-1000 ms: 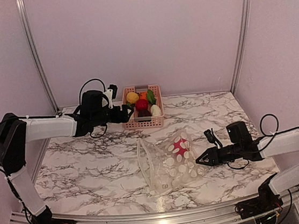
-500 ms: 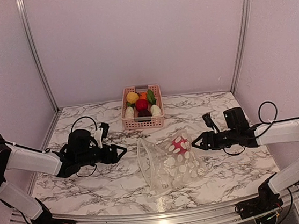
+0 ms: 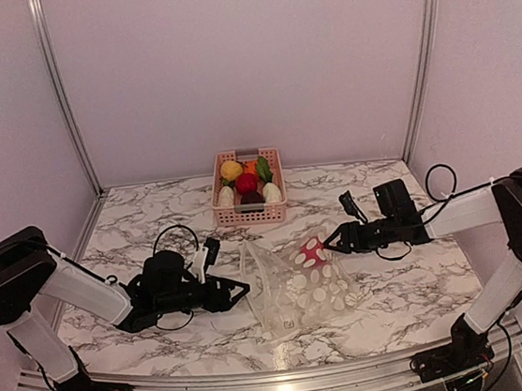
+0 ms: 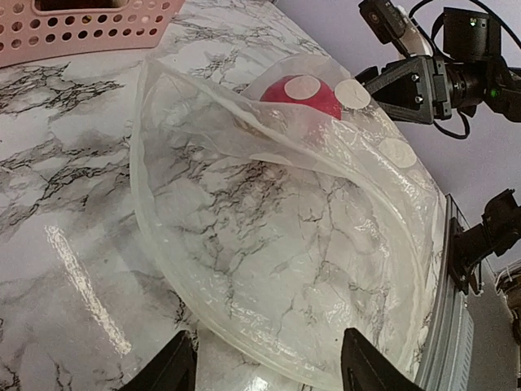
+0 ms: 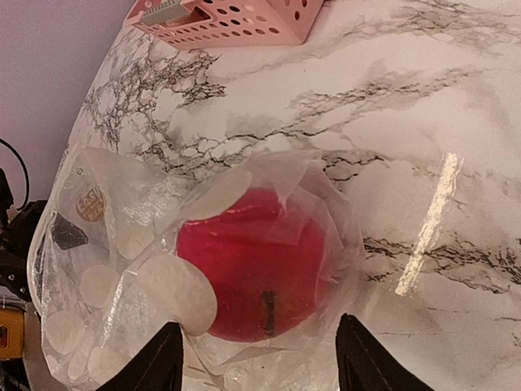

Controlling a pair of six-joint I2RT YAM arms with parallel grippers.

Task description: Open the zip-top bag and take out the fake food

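Marble table (image 3: 125,239) inside pale pink walls (image 3: 246,65). A clear dotted bag (image 3: 296,295) lies near the front centre, with one red apple (image 3: 313,252) inside its far right corner (other fake food (image 3: 246,184) sits in the pink basket (image 3: 252,214) at the back). Left gripper (image 3: 238,292), at the basket a second ago, now sits low at the bag's left edge, jaws apart. Right gripper (image 3: 332,241) has shifted back beside the apple, jaws apart, holding nothing.
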